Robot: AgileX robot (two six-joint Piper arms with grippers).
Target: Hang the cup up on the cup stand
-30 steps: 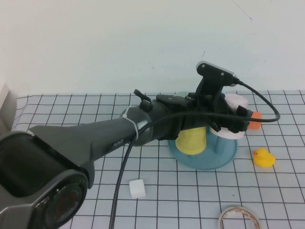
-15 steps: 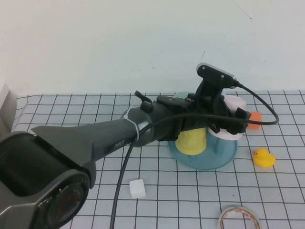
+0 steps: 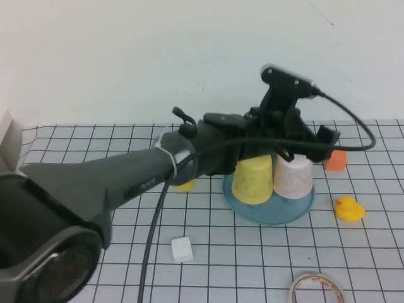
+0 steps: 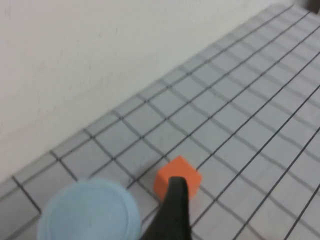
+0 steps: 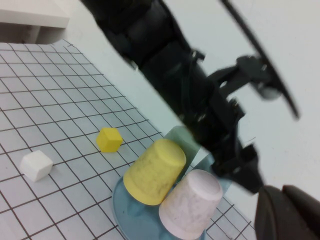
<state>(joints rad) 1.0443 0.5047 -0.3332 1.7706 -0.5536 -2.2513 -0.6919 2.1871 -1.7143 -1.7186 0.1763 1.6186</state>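
Observation:
The pale pink speckled cup (image 3: 294, 177) sits upside down on the right side of the teal cup stand (image 3: 273, 211), next to a yellow cup (image 3: 252, 180). My left gripper (image 3: 303, 147) hovers just above the pink cup, open, with its fingers apart and clear of the cup. In the left wrist view only one black fingertip (image 4: 174, 190) shows, with nothing against it. The right wrist view shows the pink cup (image 5: 192, 204) and the yellow cup (image 5: 153, 171) on the stand (image 5: 123, 201). My right gripper (image 5: 290, 214) is shut and empty, off to the side of the stand.
An orange cube (image 3: 335, 160) lies just behind the stand, and a rubber duck (image 3: 349, 208) to its right. A white cube (image 3: 182, 249) and a tape roll (image 3: 315, 289) lie near the front. A yellow cube (image 5: 109, 139) is left of the stand. A light blue cup (image 4: 90, 212) stands under the left wrist.
The left gripper has let go of the pink cup, which dropped from a tilted, held position onto the stand. The gripper rose slightly.

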